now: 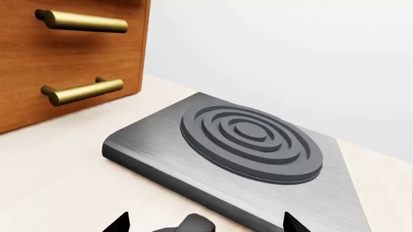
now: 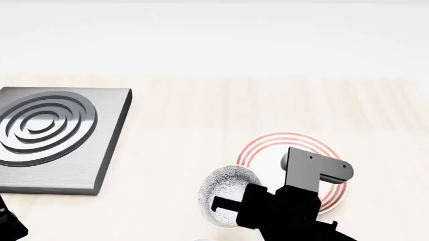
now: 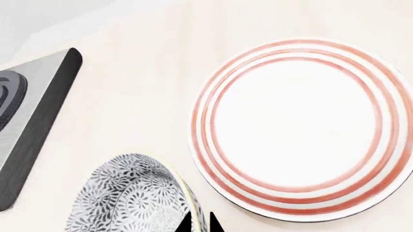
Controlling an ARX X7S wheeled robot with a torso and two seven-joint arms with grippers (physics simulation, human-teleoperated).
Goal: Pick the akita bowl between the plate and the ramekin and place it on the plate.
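Note:
The speckled akita bowl hangs at the left edge of the plate, a white disc with red rings. My right gripper is shut on the bowl's rim, one fingertip inside the wall and one outside. In the head view the akita bowl sits tilted to the left of the plate, and my right arm covers the plate's near part. My left gripper is wide open over the counter beside the hob. The ramekin's white rim just shows at the bottom edge of the head view.
A grey hob plate with a ringed burner lies at the left of the pale counter. A wooden cabinet front with brass handles stands beyond it. A dark knob shows between my left fingers.

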